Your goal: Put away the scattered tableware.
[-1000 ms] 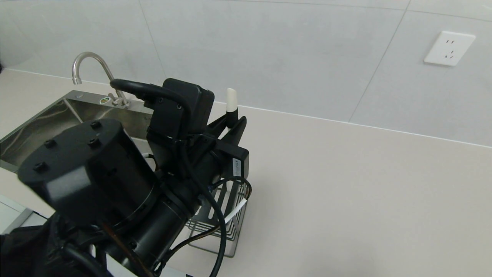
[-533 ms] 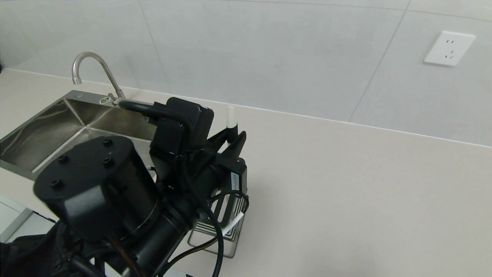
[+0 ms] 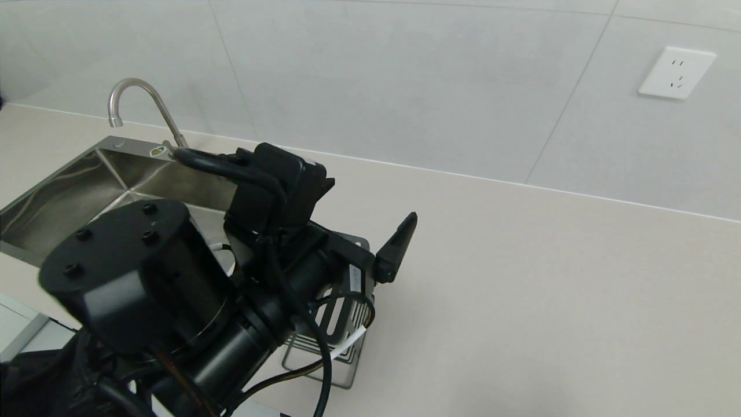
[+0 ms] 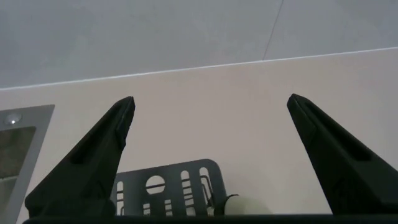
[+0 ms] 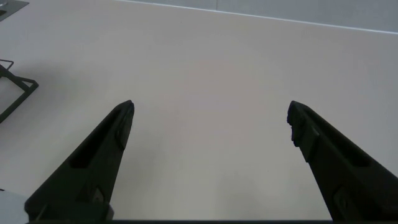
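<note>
The left gripper [image 4: 210, 102] hung over the counter [image 3: 521, 289] with its two fingers spread wide and nothing between them. Directly under it stood the metal holder [image 3: 341, 362], whose slotted dark top [image 4: 168, 168] showed low between the fingers in the left wrist view. Just beside that top a small pale rounded tip [image 4: 249, 206] lay below the fingers, apart from both; I could not tell if it was a piece of tableware. The right gripper [image 5: 210, 106] was also spread open, holding nothing, above bare counter. The sink [image 3: 69, 174] and its faucet [image 3: 139, 98] were left of the holder.
</note>
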Robot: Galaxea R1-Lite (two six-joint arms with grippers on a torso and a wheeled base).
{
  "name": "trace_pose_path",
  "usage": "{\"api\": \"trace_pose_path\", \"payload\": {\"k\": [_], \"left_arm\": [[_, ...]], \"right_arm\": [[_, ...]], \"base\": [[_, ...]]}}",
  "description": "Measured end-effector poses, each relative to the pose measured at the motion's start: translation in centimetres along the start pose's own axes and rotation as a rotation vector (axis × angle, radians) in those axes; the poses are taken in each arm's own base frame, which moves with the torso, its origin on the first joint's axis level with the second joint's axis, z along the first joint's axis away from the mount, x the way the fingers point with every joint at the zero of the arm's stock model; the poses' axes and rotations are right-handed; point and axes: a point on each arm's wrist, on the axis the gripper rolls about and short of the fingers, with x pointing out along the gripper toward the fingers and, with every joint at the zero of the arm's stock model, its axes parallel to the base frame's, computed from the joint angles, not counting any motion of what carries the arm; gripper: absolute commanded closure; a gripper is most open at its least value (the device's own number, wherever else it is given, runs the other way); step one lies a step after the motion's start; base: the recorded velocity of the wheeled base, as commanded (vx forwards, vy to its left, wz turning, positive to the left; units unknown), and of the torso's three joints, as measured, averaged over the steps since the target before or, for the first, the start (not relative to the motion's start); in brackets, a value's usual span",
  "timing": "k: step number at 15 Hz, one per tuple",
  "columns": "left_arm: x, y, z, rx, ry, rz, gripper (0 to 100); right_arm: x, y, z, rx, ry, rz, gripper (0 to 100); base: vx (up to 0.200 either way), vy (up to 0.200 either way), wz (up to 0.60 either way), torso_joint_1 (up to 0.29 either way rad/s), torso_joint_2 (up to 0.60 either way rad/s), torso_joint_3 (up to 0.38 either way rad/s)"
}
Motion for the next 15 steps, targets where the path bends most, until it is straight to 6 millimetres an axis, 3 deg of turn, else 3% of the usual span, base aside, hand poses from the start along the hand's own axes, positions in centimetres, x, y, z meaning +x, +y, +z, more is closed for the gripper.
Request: {"api": "trace_pose_path", "payload": {"k": [2, 5, 9, 12, 15], "left_arm": [[-0.9, 0.9, 0.0, 0.068, -0.024, -0.106, 0], [-2.4, 3.9, 0.5, 0.121, -0.091, -0.262, 0], [-6.2, 6.5, 0.4, 0.142, -0.129, -0.409, 0], [-9.3, 7.3, 1.0, 0.155, -0.173, -0.397, 0], [-13.0, 8.6, 2.8, 0.172, -0.269, -0.246, 0]], "right_arm": [[0.0, 0.0, 0.0, 0.000, 0.000, 0.000, 0], [0.0, 0.0, 0.0, -0.001, 0.000, 0.001, 0], [0.0, 0.0, 0.0, -0.001, 0.001, 0.001, 0], [0.0, 0.0, 0.0, -0.001, 0.001, 0.001, 0], [0.0, 0.0, 0.0, -0.001, 0.001, 0.001, 0]], "base": [[0.000, 0.000, 0.00, 0.000, 0.00, 0.000], [0.000, 0.000, 0.00, 0.000, 0.00, 0.000], [0.000, 0.000, 0.00, 0.000, 0.00, 0.000], [0.000, 0.000, 0.00, 0.000, 0.00, 0.000], [0.000, 0.000, 0.00, 0.000, 0.00, 0.000]]}}
